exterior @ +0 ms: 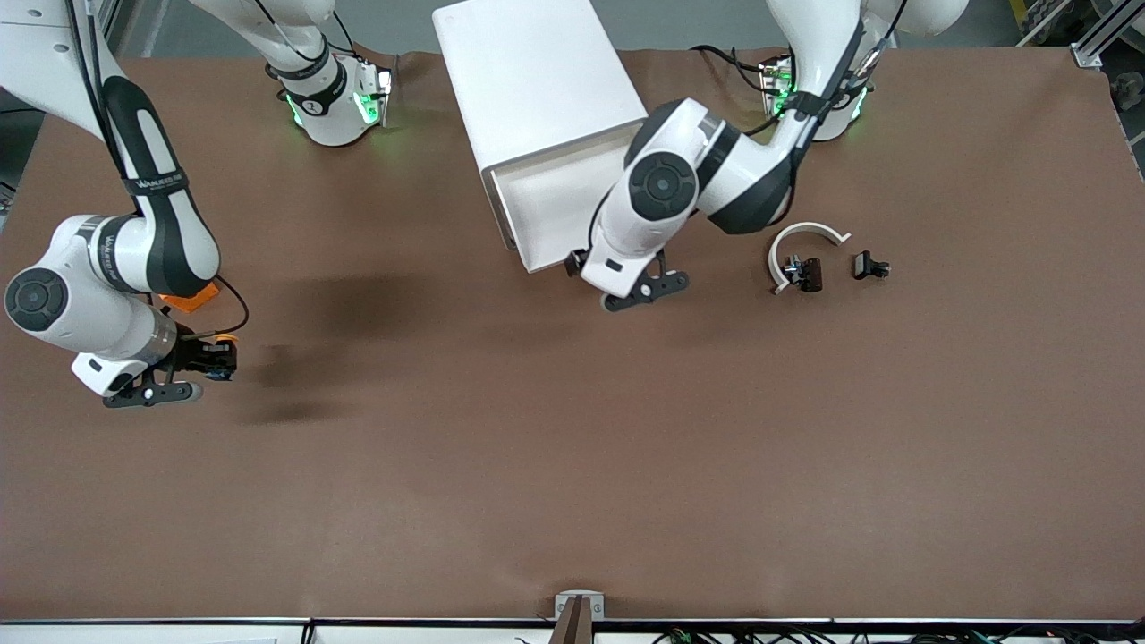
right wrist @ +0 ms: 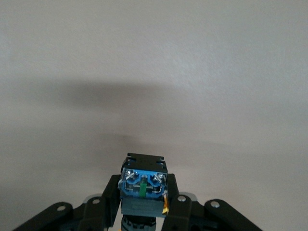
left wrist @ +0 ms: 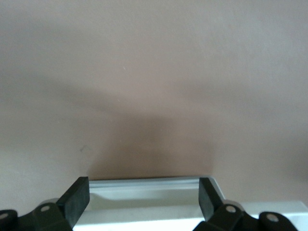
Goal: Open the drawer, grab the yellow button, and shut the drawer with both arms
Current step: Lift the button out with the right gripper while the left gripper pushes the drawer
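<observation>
Right gripper (exterior: 192, 362) was clenched on the button (right wrist: 143, 185), up over bare table at its own arm's end | left gripper (left wrist: 144, 199) stood released, drawer (exterior: 546, 201) front edge just between its fingers, running across them | drawer open | left arm was nearer, should push it in.

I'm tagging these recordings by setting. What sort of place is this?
Probably a robotics lab workbench. A brown-covered table carries two white arms bolted along one edge, a white cabinet with one drawer open, and aluminium framing at a corner. The right gripper holds a button.
</observation>
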`<action>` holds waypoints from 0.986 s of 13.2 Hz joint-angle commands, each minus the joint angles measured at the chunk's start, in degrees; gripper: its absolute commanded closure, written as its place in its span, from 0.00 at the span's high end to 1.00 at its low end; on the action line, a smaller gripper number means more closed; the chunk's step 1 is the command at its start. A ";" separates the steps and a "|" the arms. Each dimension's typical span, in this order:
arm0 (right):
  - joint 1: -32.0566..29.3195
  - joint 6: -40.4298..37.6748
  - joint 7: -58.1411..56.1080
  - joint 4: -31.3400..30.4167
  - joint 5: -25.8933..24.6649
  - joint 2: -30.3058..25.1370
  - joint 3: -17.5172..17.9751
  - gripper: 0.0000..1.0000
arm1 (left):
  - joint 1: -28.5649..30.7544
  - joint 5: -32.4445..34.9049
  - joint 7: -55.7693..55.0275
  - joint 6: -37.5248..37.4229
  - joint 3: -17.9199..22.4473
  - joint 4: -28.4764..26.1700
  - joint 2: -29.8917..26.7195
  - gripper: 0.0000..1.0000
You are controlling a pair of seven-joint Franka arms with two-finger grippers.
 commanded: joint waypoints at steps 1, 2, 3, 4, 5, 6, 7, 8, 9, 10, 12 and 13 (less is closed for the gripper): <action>-2.04 3.08 -0.44 -2.75 -1.62 0.03 1.12 0.26 | -0.18 1.05 0.41 1.38 -2.51 -5.34 -4.05 1.00; -2.04 4.83 -0.44 -3.19 -1.62 0.74 1.12 0.27 | -0.27 1.14 0.41 1.38 -3.21 -5.87 -3.97 1.00; -2.04 5.72 -0.44 -3.28 -1.70 1.88 1.12 0.29 | -0.27 1.14 0.41 1.47 -4.09 -6.05 -3.97 1.00; -1.96 5.90 -0.53 -3.19 -1.79 2.58 1.12 0.29 | -0.27 1.05 -0.20 1.82 -5.06 -5.97 -3.97 1.00; -1.95 6.34 -0.62 -3.19 -1.79 2.85 1.12 0.29 | -0.27 1.05 -0.73 2.08 -6.37 -6.05 -4.14 1.00; -1.95 7.21 -0.62 -3.28 -1.79 3.12 1.12 0.30 | -0.27 1.05 -0.91 2.09 -7.43 -6.23 -4.23 1.00; -1.78 8.96 -0.71 -3.28 -1.79 3.90 1.12 0.31 | -0.27 1.05 -1.52 2.00 -8.40 -6.40 -4.23 1.00; -1.78 10.55 -0.79 -3.28 -1.79 4.61 1.12 0.31 | -0.18 1.05 -2.92 2.00 -9.62 -6.67 -4.23 1.00; -1.69 11.26 -0.79 -3.37 -1.88 5.22 0.94 0.32 | -0.18 1.05 -3.98 2.00 -10.33 -6.67 -4.32 1.00; -1.69 11.53 -0.79 -3.37 -1.88 5.75 0.77 0.33 | -0.18 1.05 -4.86 1.91 -11.21 -6.76 -4.32 1.00; -1.87 13.80 -0.88 -4.15 -1.88 6.72 0.68 0.33 | -0.18 0.96 -6.44 1.82 -12.36 -6.76 -4.14 1.00; -1.95 14.60 -0.88 -4.33 -1.88 7.07 0.76 0.33 | -0.18 0.96 -7.58 1.65 -12.88 -6.76 -4.14 1.00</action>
